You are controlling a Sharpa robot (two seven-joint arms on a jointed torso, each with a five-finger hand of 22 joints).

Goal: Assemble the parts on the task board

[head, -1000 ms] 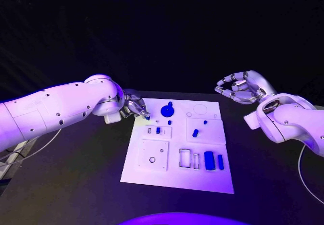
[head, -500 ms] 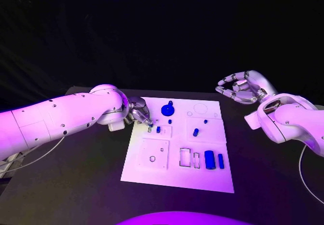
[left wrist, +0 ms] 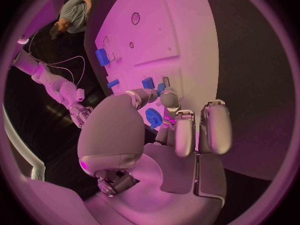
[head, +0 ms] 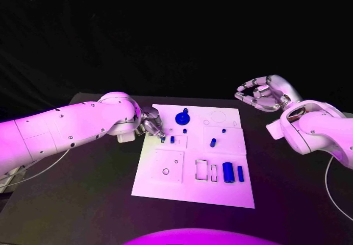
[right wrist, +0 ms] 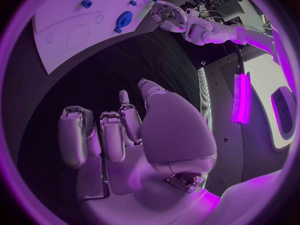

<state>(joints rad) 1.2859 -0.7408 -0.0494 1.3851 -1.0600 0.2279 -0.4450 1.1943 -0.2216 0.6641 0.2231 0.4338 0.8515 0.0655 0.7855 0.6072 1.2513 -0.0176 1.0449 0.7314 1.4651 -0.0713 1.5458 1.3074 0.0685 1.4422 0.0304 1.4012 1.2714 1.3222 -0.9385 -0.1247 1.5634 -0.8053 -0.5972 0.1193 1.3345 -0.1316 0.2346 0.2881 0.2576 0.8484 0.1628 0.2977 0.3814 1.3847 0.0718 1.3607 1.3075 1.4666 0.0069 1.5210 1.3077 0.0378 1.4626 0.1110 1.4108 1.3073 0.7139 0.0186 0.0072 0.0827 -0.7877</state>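
Fingers (head: pixel 155 127) over white task board (head: pixel 191 191)

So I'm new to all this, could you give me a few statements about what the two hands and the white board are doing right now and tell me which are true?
1. The left hand is at the white board's edge, near the small blue pieces. True.
2. The right hand is pressing on the board. False: it is off to the side, away from the board.
3. The right hand holds a blue piece. False: its fingers hold nothing.
4. A round blue piece lies at the board's far end. True.
5. The board hangs off the black table. False: it lies flat on it.
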